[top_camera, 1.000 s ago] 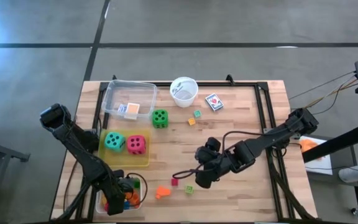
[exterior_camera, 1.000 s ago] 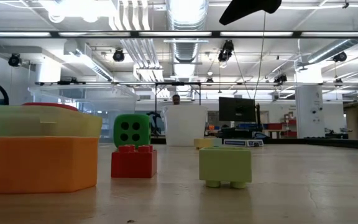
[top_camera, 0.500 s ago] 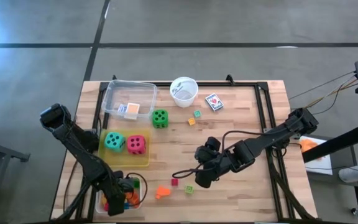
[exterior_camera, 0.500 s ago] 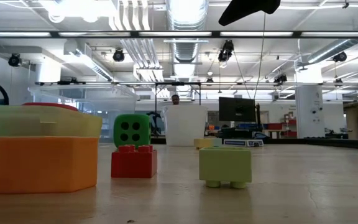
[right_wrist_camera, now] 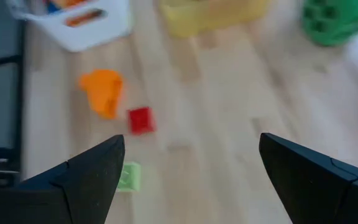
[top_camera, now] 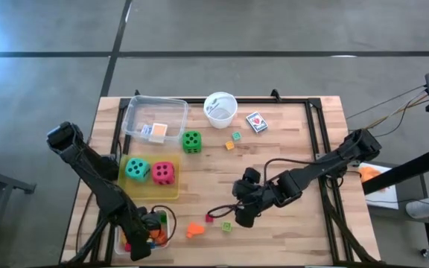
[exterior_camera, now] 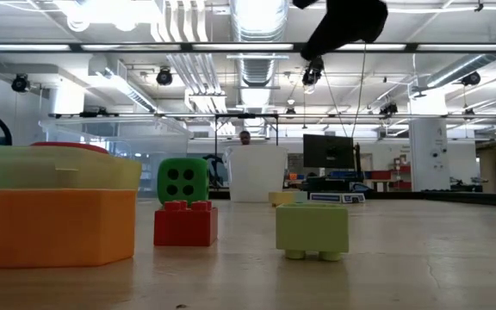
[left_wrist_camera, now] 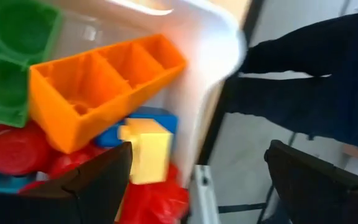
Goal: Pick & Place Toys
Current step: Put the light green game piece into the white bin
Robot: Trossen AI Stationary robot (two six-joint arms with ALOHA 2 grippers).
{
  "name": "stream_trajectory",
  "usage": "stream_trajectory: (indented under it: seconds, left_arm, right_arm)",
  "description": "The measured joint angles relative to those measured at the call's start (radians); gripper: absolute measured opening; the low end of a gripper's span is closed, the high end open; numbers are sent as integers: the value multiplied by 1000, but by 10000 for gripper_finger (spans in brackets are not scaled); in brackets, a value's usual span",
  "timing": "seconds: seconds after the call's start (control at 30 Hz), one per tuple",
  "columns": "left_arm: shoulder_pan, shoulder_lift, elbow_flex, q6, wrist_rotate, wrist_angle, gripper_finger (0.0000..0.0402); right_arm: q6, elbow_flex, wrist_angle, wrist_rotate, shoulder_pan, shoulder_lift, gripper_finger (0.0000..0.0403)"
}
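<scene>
My left gripper (left_wrist_camera: 197,186) stands open over the white tray (top_camera: 162,237) at the table's near left. Its fingers are on either side of the tray's rim (left_wrist_camera: 211,37). In the tray lie an orange block (left_wrist_camera: 104,87), a green block (left_wrist_camera: 8,56), a yellow block (left_wrist_camera: 148,149) and red pieces. My right gripper (top_camera: 240,217) hangs open above three loose toys: an orange block (right_wrist_camera: 103,92), a red block (right_wrist_camera: 141,120) and a light green block (right_wrist_camera: 128,176), all resting flat on the table. It touches none of them.
A teal die (top_camera: 136,169) and a red die (top_camera: 164,173) sit on the yellow tray (top_camera: 151,192). A green die (top_camera: 191,141), two small blocks (top_camera: 232,141), a card pack (top_camera: 256,122), a white cup (top_camera: 220,109) and a clear tray (top_camera: 155,119) stand farther back.
My right gripper has come down toward the loose blocks; in the low view it reaches farther into the top of the picture than before. The toys on the table have kept their places.
</scene>
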Motion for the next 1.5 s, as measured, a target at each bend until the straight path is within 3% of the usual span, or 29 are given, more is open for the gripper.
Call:
stream_trajectory:
  seconds: [0.23,0.47,0.73,1.27,1.5]
  left_arm:
    - [6,-54,55,6,-26,-28,359]
    - [25,-62,89,-25,-60,-100,359]
    - [52,-62,89,-25,-197,-92,359]
    - [153,-64,120,-65,-259,-69,359]
    - [200,-100,135,75,-259,-67,359]
  right_arm:
    - [-64,-176,322,-29,0,0,367]
    - [-49,-269,396,-33,13,39,367]
    - [-87,-136,380,-50,81,187,367]
    - [-51,34,279,-95,119,370,367]
    - [16,105,138,-86,119,440,366]
